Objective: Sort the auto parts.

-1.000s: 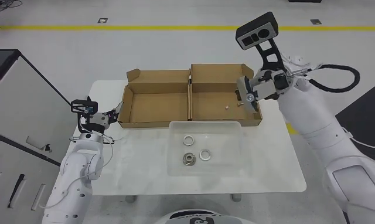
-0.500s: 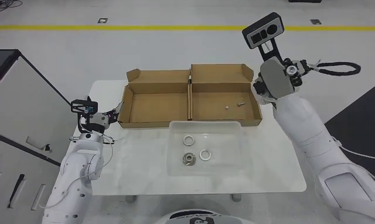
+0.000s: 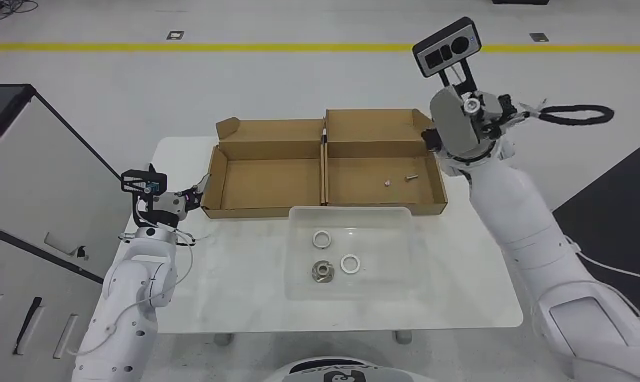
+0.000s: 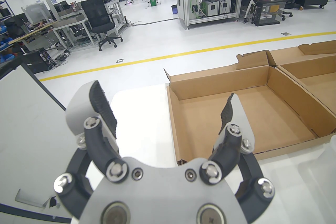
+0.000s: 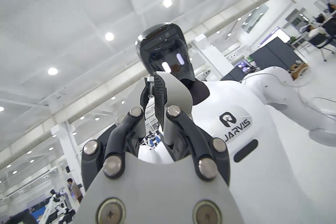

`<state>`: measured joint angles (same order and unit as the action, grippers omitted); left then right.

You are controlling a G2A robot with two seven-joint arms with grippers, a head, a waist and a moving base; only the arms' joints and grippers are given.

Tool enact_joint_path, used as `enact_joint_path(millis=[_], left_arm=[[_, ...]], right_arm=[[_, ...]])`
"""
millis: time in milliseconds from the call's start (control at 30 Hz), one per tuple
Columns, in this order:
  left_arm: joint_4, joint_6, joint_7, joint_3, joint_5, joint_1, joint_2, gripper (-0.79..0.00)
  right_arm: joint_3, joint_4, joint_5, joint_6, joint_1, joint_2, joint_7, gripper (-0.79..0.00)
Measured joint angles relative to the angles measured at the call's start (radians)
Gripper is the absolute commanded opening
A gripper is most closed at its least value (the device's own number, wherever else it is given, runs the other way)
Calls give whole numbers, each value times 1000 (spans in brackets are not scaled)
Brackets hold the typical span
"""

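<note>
My right gripper (image 5: 150,87) is raised and turned upward, shut on a small silvery metal part (image 5: 150,89) pinched between its ribbed pads. In the top view the right wrist (image 3: 454,123) hangs above the far right corner of the cardboard box (image 3: 325,214). Two small metal pieces (image 3: 410,176) lie in the box's right compartment; its left compartment (image 4: 244,114) is bare. A clear tray (image 3: 300,282) in front of the box holds two rings (image 3: 322,239) and a gear-like part (image 3: 322,272). My left gripper (image 4: 162,93) stands open at the box's left end.
The white table (image 3: 470,292) has free room to the right and in front of the tray. A grey panel (image 3: 45,197) stands just off the table's left side. A cardboard divider (image 3: 324,172) splits the box in two.
The right arm has lifted from the box's right compartment, swung outward past its right wall and turned its gripper upward, still holding the small part. The left arm has kept still.
</note>
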<state>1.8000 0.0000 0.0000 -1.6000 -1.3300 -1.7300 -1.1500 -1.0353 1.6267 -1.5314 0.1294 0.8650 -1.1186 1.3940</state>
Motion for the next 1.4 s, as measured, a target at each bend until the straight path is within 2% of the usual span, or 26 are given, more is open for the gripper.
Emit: enact_joint_path(millis=[133, 300, 633, 767, 1400], left_arm=[[0, 0, 0, 0, 0, 0, 0, 0], [0, 0, 0, 0, 0, 0, 0, 0], [0, 0, 0, 0, 0, 0, 0, 0], [0, 0, 0, 0, 0, 0, 0, 0], [0, 0, 0, 0, 0, 0, 0, 0]], right_arm=[[-23, 19, 92, -7, 9, 1, -30, -785], [-41, 42, 125, -20, 21, -3, -42, -785], [-58, 72, -144, -77, 63, -35, -1, -785], [-70, 66, -161, -86, 66, -43, 0, -785], [-163, 85, 307, -92, 52, -34, -47, -785]])
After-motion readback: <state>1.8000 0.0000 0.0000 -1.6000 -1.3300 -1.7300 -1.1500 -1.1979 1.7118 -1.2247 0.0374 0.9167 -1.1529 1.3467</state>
